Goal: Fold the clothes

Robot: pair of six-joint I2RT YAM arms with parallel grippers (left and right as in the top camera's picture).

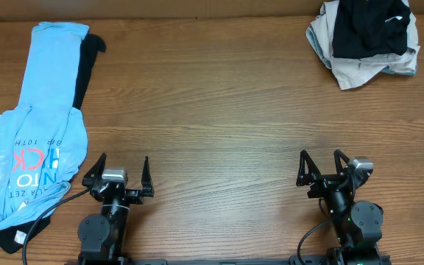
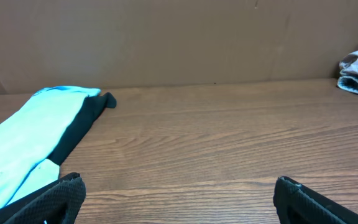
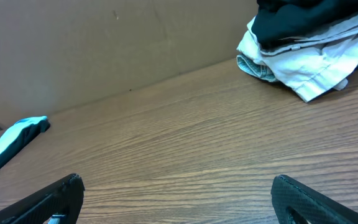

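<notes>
Left gripper (image 1: 124, 160), jaws apart and empty, stands just right of the blue T-shirt (image 1: 39, 110), which lies lengthwise front-to-back; right gripper (image 1: 320, 156), likewise apart, is well away.

My left gripper (image 1: 124, 157) and right gripper (image 1: 320, 153) both sat wide open at the table's (image 1: 219, 110) near edge. The light-blue T-shirt (image 1: 39, 118) lay far left over a black garment (image 1: 87, 66), with the black-and-beige pile (image 1: 363, 37) top right.

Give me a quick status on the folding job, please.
Left tool, right tool open, empty. Blue T-shirt lies at left edge, over black garment. Clothes pile far right corner. Cable crosses shirt's near end.
</notes>
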